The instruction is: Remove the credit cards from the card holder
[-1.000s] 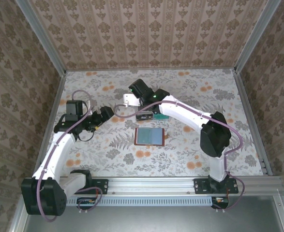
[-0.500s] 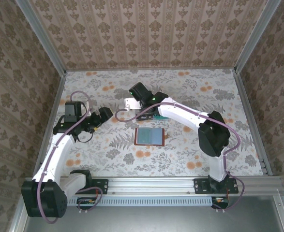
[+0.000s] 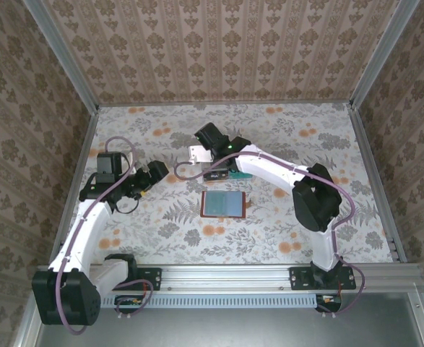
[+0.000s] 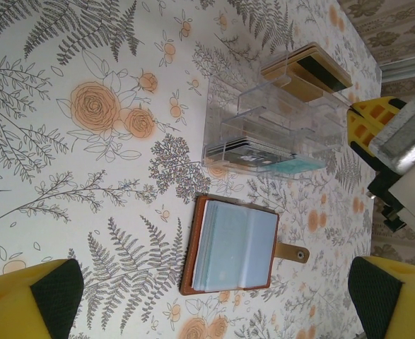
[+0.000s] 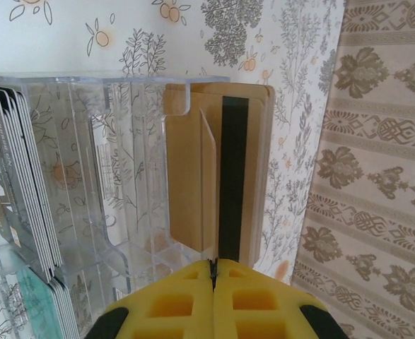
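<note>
Card holder (image 3: 222, 204) lies open and flat near the middle of the table (image 3: 360, 163), with its blue-grey lining facing up. It sits just on the near-edge side of the clear box (image 4: 264, 127). I see my right gripper (image 5: 213, 267) clenched on a thin tan card (image 5: 208, 198), edge-on at the box's end. My left gripper (image 3: 158, 172) hangs toward the left edge, fingers (image 4: 44, 296) spread wide and holding nothing.

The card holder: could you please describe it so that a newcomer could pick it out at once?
On the floral table, find the clear box near the middle. The card holder lies open just on its near side, apart from it. Unlike the box, it is reddish-brown, with a blue-grey inside and a snap tab.
</note>
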`<action>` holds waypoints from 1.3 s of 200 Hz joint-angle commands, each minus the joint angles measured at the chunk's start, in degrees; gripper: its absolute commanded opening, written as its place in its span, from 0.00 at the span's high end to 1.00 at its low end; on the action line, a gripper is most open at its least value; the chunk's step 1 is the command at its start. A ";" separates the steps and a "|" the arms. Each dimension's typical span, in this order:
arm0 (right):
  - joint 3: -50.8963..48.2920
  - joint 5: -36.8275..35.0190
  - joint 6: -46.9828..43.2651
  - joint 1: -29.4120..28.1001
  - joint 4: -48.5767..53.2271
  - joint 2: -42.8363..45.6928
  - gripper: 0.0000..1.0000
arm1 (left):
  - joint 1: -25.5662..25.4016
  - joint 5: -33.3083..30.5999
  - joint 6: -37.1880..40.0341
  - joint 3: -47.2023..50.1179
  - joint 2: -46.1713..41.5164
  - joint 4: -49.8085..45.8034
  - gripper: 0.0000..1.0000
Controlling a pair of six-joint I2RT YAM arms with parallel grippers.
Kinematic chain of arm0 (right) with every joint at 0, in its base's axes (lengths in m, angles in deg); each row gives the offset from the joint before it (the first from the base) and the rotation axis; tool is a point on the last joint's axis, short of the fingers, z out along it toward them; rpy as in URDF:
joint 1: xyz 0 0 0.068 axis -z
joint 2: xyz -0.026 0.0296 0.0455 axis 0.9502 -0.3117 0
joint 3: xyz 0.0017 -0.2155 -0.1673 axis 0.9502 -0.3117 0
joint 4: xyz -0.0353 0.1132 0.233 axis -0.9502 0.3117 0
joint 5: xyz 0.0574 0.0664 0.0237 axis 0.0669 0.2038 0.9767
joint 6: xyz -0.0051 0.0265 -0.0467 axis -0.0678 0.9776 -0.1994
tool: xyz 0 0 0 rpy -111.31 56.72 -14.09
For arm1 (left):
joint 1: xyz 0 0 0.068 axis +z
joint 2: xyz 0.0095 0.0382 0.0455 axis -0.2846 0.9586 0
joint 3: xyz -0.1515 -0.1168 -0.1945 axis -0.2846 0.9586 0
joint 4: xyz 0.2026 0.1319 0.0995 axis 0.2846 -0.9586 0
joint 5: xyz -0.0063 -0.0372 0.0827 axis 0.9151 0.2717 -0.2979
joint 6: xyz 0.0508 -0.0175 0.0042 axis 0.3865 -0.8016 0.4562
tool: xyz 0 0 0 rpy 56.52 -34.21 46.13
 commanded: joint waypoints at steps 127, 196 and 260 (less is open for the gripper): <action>2.89 -2.26 2.57 0.65 -3.56 -4.39 0.95 | 1.17 0.72 -0.19 0.73 -0.08 0.20 0.00; 2.86 -5.69 3.34 0.64 -6.78 -5.09 0.64 | 1.30 0.76 -0.15 0.85 -0.12 0.29 0.00; 3.80 -10.07 3.30 0.99 -11.58 -6.61 0.59 | 1.39 0.82 -0.01 0.86 -0.19 0.13 0.00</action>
